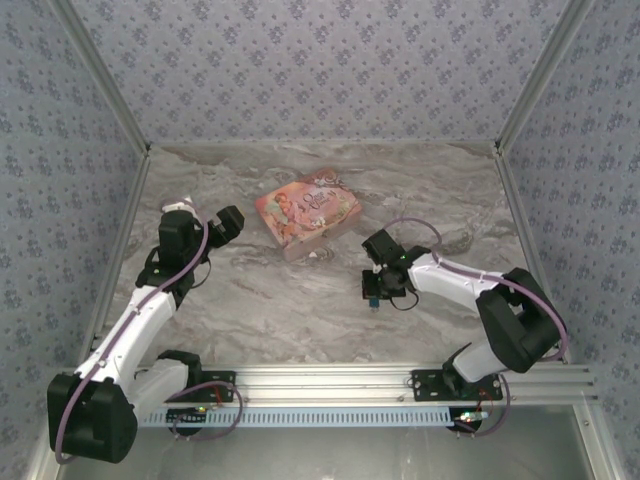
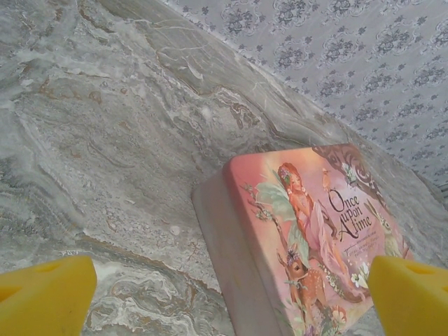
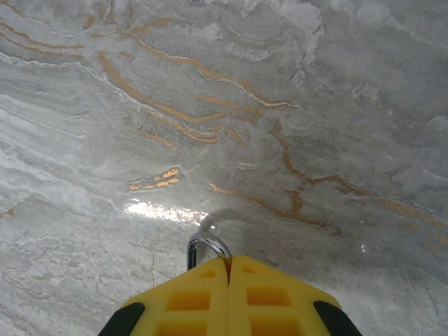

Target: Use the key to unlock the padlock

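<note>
- Right gripper (image 3: 227,264) clenched on the key at the padlock (image 3: 208,243), shackle protruding at 12 o'clock.
- Left gripper (image 2: 227,297) spread wide, empty; pink box (image 2: 308,231) at its 1 o'clock.
- Assessment: key already picked up and brought to the padlock.

A robot test cell in a lab is suggested, not a home. A grey-white marble-patterned surface (image 1: 300,310) is enclosed at nine, twelve and three o'clock by blue-grey floral wallpaper panels (image 1: 320,60) framed by bare aluminium struts (image 1: 102,72). At six o'clock, a white left arm (image 1: 135,320) and right arm (image 1: 455,278) are bolted to a slotted aluminium rail (image 1: 340,380).
</note>
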### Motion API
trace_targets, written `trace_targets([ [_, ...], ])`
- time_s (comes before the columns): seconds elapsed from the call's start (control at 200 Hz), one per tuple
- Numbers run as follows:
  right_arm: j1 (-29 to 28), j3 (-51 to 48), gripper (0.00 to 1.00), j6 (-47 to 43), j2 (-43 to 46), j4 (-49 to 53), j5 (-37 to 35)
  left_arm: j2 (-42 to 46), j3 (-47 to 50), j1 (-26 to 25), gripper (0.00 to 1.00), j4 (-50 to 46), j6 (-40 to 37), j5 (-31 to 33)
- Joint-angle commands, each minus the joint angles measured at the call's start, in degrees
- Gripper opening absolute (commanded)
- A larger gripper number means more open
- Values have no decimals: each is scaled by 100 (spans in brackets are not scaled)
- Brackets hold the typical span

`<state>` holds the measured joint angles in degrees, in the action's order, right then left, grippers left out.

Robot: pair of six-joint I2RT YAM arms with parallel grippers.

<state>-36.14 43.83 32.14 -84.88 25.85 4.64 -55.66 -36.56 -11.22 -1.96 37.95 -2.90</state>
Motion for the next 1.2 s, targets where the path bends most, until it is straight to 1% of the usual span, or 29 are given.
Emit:
trace_targets([
  [0.0,13,-37,2,73,-64,-3,-87,-24,-43,52,100,42,-38,69],
  [0.12,14,-33,3,72,-65,-9,-101,-24,-40,57,99,37,-43,72],
  [0.285,11,-22,6,64,-67,-18,-98,-24,-53,52,99,37,-43,70],
  [0.48,2,-19,18,25,-14,-17,-126,-24,-56,59,99,20,-67,79],
  [0.67,4,2,26,-22,235,-33,-229,-24,-72,57,99,20,-93,87],
  [0.845,18,27,33,-161,737,22,-531,-24,-88,62,99,11,-100,83],
  [1.039,191,173,36,-426,1451,205,-994,-33,-99,68,99,11,-107,87],
  [1.194,398,141,40,-687,2294,96,-1276,-33,-106,74,99,-7,-104,87],
])
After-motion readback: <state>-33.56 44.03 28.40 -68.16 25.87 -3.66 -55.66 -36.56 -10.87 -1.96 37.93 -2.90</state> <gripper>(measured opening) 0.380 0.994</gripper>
